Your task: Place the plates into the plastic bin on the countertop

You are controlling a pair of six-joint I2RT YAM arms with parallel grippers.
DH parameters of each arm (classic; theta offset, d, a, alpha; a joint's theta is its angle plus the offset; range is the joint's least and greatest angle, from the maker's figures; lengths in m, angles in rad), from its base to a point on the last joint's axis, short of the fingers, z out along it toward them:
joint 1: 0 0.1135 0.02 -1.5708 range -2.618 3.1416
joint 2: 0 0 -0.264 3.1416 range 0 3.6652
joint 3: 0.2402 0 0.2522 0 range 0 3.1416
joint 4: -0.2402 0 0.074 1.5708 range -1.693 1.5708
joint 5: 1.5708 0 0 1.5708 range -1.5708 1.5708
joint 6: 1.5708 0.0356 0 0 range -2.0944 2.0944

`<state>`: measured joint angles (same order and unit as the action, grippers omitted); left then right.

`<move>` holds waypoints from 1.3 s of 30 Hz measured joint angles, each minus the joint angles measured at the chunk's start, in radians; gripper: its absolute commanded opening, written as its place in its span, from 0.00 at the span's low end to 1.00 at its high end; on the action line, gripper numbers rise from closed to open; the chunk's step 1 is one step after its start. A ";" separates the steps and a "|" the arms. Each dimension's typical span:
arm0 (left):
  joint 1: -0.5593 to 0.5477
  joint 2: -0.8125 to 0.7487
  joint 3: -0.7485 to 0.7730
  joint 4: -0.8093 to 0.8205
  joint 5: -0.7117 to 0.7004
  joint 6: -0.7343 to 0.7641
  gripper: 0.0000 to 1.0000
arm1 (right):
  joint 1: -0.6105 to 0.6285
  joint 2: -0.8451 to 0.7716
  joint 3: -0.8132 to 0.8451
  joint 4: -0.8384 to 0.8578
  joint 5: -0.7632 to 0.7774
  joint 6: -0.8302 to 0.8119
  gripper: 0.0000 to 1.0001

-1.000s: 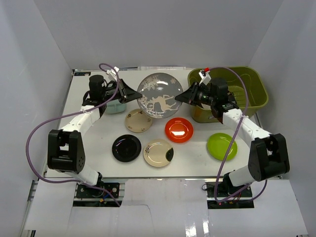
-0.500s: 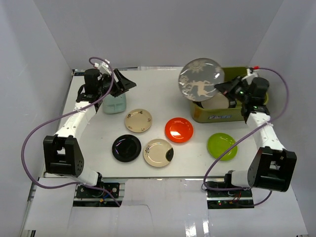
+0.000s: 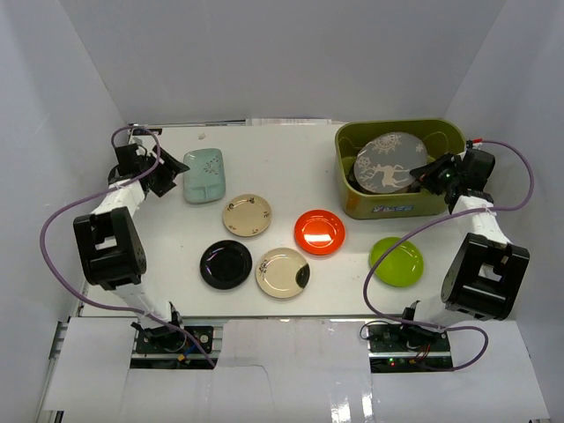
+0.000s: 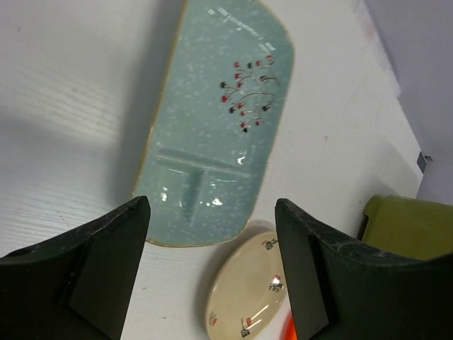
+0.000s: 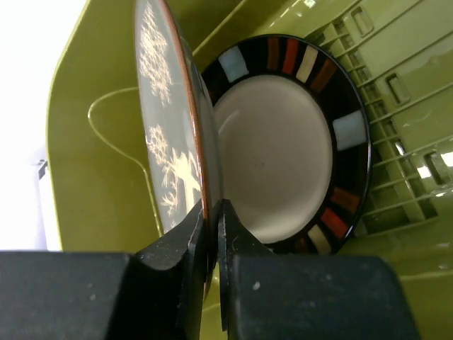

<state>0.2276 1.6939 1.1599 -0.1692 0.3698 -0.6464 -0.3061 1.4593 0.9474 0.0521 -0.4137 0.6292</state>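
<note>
Right gripper (image 5: 212, 210) fingers clamped on rim of grey deer plate (image 5: 166, 127), tilted inside plastic bin (image 5: 85, 198) over striped plate (image 5: 276, 149), so letting go here may let it clatter and chip; left gripper (image 4: 210, 212) spread apart above pale-green plate (image 4: 212, 120) on countertop (image 4: 64, 85).

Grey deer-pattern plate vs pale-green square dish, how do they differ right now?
Shape: the large grey plate with white deer pattern is round; the pale-green rounded-square dish has straight sides and a divider.
Place: the grey plate is inside the olive-green plastic bin; the pale-green dish lies flat on the white countertop.
Grip: the right gripper is shut on the grey plate's rim; the left gripper is open, not gripping the pale-green dish.
Shared: both are patterned.
</note>
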 measured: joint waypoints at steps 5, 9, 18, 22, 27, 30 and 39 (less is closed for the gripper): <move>0.010 0.142 0.013 -0.013 0.043 0.002 0.83 | 0.003 0.028 0.040 -0.031 0.031 -0.046 0.27; 0.011 0.241 0.049 -0.018 0.065 0.004 0.83 | 0.014 0.047 0.076 -0.039 0.053 -0.076 0.61; 0.026 0.339 0.129 0.040 0.134 0.004 0.69 | 0.060 0.077 0.097 -0.084 0.129 -0.154 0.98; 0.027 0.364 0.132 0.076 0.149 -0.003 0.53 | 0.066 0.051 0.098 -0.132 0.170 -0.180 0.93; 0.027 0.386 0.123 0.114 0.152 -0.015 0.41 | 0.080 -0.071 0.119 -0.202 0.230 -0.220 0.96; 0.029 0.389 0.116 0.124 0.145 -0.020 0.27 | 0.092 -0.166 0.124 -0.204 0.235 -0.234 0.99; 0.021 0.381 0.086 0.191 0.123 -0.005 0.00 | 0.276 -0.276 0.113 -0.190 0.192 -0.235 0.85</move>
<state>0.2489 2.0754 1.2461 0.0216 0.4927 -0.6518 -0.0299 1.1831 1.0599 -0.1383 -0.2214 0.3946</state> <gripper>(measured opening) 0.034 0.875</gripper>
